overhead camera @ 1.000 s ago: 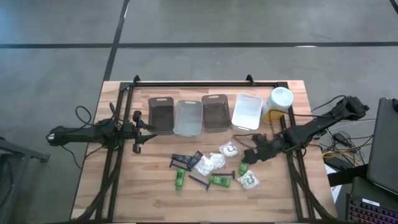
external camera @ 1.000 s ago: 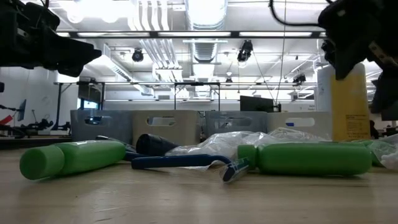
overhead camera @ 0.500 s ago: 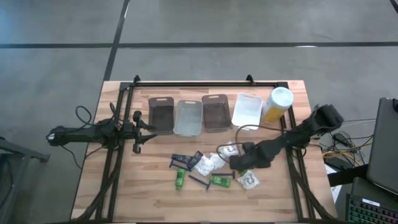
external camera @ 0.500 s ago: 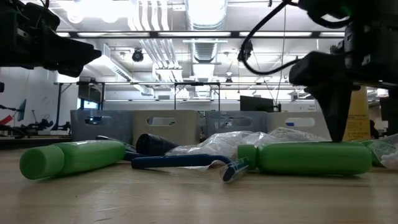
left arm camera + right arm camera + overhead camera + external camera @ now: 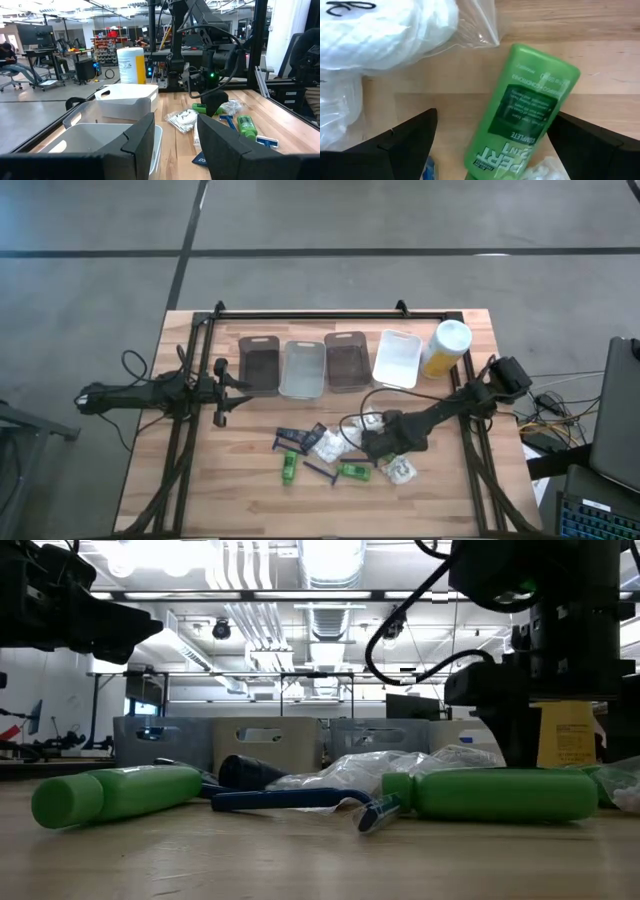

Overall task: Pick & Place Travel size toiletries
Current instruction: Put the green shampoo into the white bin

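Moved: right gripper (image 5: 375, 445) is swung from 3 o'clock inward over the toiletries (image 5: 335, 452), jaws wide, nothing held.
Left gripper (image 5: 232, 387): parked at 9 o'clock, partly open, nothing held.
Bins (image 5: 304, 368): four in a row at 12 o'clock, nothing seen inside.
Label: "PERT" is read on the green bottle (image 5: 522, 115), straddled by the fingers (image 5: 400, 142).
Wrist view only: that label.

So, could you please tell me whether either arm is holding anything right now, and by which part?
Nothing is held. The right gripper hangs with open jaws over a small bright green plastic bottle, not gripping it. The left gripper waits beside the bins, empty.
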`<state>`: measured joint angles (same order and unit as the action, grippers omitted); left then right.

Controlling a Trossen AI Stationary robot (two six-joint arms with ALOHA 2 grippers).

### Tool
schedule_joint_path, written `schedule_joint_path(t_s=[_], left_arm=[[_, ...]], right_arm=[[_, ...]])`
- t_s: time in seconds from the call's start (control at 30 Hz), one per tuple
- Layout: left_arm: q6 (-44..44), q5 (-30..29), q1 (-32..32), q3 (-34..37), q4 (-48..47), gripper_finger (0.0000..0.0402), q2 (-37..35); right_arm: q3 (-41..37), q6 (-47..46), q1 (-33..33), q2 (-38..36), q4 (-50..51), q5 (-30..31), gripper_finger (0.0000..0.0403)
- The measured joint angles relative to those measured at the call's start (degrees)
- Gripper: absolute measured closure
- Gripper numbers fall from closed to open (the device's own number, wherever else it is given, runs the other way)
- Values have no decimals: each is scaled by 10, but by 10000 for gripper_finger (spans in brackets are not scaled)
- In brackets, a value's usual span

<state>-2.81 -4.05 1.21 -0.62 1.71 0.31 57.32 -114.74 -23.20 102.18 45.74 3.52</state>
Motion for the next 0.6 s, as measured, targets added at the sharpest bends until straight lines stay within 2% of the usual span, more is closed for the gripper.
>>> schedule_joint_path(t_s=[0.17, 0.6], left_arm=[[0, 0, 0, 0, 0, 246, 1], [0, 0, 0, 0, -1, 246, 5]], right_arm=[[-4, 17, 1, -9, 41, 23, 48], [-39, 95, 0, -22, 2, 19, 154]])
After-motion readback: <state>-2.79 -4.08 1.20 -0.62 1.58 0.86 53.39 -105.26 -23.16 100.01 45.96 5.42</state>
